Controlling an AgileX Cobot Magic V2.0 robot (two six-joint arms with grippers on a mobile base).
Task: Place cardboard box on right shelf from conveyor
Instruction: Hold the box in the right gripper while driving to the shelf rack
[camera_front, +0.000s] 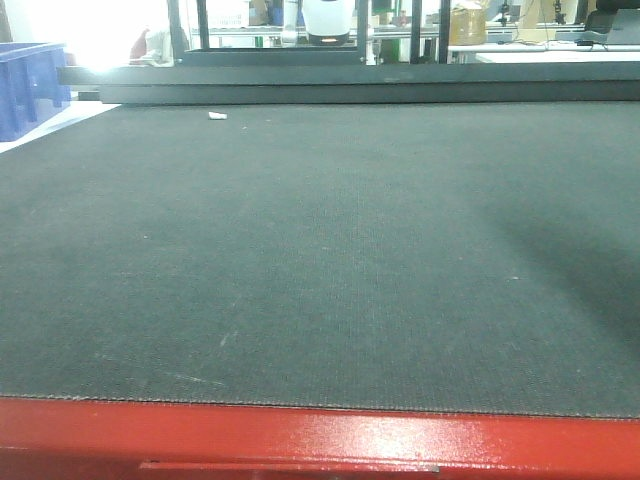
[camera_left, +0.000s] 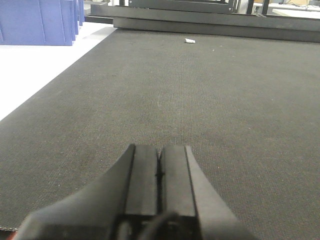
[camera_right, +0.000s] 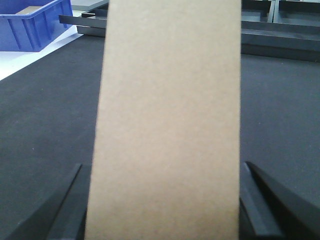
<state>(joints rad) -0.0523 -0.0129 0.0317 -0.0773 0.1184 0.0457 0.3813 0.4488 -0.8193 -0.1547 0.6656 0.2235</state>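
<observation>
The cardboard box (camera_right: 165, 125), plain tan and long, fills the middle of the right wrist view. My right gripper (camera_right: 162, 167) is shut on it, with one dark finger pressed on each long side. The box hangs over the dark grey conveyor (camera_right: 45, 110) belt. In the left wrist view my left gripper (camera_left: 160, 149) is shut on nothing, its pads together, low over the belt (camera_left: 210, 90). The front view shows only the bare belt (camera_front: 320, 250) and its red frame edge (camera_front: 320, 435); neither the box nor a gripper appears there. The right shelf is out of view.
Blue plastic bins (camera_front: 30, 85) (camera_left: 40, 20) (camera_right: 30, 22) stand off the belt's far left corner on a white surface (camera_left: 30, 70). A small white scrap (camera_front: 217, 116) (camera_left: 190, 41) lies near the belt's far end. Dark metal rails (camera_front: 350, 85) cross behind it.
</observation>
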